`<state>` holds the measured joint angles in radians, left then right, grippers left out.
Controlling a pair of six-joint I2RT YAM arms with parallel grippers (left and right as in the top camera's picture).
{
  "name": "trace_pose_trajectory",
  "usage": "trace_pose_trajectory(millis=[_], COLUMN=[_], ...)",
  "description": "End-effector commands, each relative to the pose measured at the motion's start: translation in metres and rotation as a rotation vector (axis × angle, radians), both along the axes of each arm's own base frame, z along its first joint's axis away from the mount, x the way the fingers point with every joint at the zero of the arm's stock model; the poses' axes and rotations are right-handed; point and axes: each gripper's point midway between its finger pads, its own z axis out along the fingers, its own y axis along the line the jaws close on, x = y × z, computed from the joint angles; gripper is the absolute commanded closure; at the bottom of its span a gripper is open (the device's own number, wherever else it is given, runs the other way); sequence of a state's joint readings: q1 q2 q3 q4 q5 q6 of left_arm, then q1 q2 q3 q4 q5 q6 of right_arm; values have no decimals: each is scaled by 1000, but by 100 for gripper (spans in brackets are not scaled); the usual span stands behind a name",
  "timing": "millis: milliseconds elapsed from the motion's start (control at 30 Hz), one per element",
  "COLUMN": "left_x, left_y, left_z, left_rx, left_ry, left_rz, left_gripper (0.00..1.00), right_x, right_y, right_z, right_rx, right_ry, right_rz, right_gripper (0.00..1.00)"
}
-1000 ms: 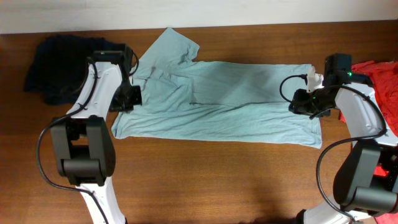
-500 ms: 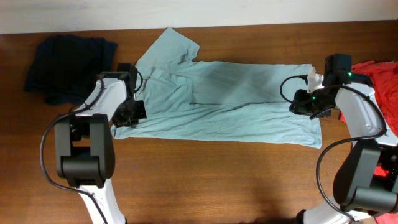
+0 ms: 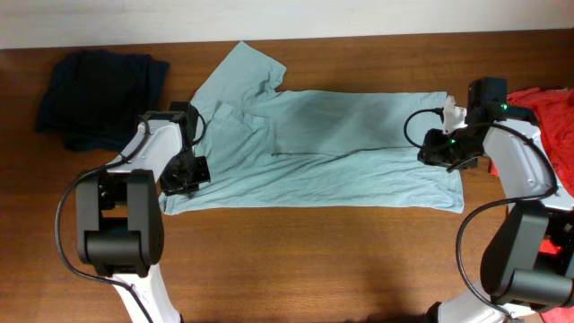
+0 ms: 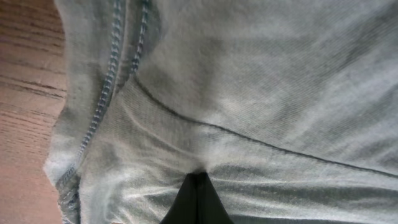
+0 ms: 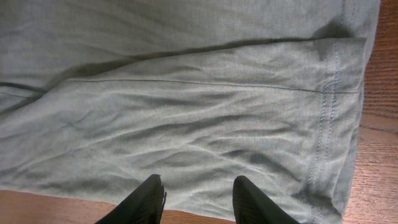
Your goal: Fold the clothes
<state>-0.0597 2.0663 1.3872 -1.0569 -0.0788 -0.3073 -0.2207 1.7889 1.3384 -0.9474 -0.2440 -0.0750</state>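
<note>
Because the T-shirt (image 3: 332, 152), partly folded on the table (image 3: 314, 260), is thin, light and limp, I'd grip it at edge corners. The left gripper (image 4: 196, 202) seems pinched onto its fabric. The right gripper (image 5: 198, 180) hovers spread, empty, above the hem.

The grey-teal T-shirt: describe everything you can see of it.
The grey-teal T-shirt lies partly folded on the table, thin soft fabric, lightly wrinkled, double-stitched at the hems, one sleeve angled toward the far edge. The left gripper is shut on fabric at its sleeve end; the right gripper stands open over the hem end.
</note>
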Motion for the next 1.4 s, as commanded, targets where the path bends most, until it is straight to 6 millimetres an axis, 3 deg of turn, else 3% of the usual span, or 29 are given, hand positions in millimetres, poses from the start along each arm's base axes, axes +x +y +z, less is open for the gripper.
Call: trace_pose_trajectory(millis=[0, 267, 533, 633, 733, 767, 800, 833, 967, 1033, 1167, 1367], left_x=[-35, -44, -20, 17, 63, 79, 92, 107, 152, 169, 192, 228], left_y=[-1, 1, -1, -5, -8, -9, -10, -14, -35, -46, -53, -72], left_z=[-27, -20, -4, 26, 77, 97, 114, 135, 203, 230, 255, 257], left_rx=[-8, 9, 5, -12, -28, -32, -38, -55, -151, -191, -213, -222], left_ry=[142, 175, 88, -40, -213, -276, -331, -395, -626, -729, -861, -982], left_rz=[22, 12, 11, 20, 12, 1, -15, -42, -193, -256, -302, -391], left_gripper=[100, 100, 100, 100, 96, 88, 68, 54, 25, 19, 17, 17], right_x=[-3, -3, -3, -3, -3, -3, -3, -3, -2, -2, -2, 1], right_y=[0, 0, 0, 0, 0, 0, 0, 0, 0, 0, 0, 0], right_z=[-3, -3, -3, -3, -3, -3, -3, -3, -3, -3, -3, -3], right_rx=[-9, -9, -9, -9, -9, -9, -9, -9, -9, -9, -10, -11], right_ry=[15, 16, 15, 15, 15, 15, 15, 15, 14, 14, 11, 2], right_rz=[0, 0, 0, 0, 0, 0, 0, 0, -1, -1, -1, -1], right_gripper=[58, 59, 57, 57, 57, 57, 57, 57, 57, 57, 49, 48])
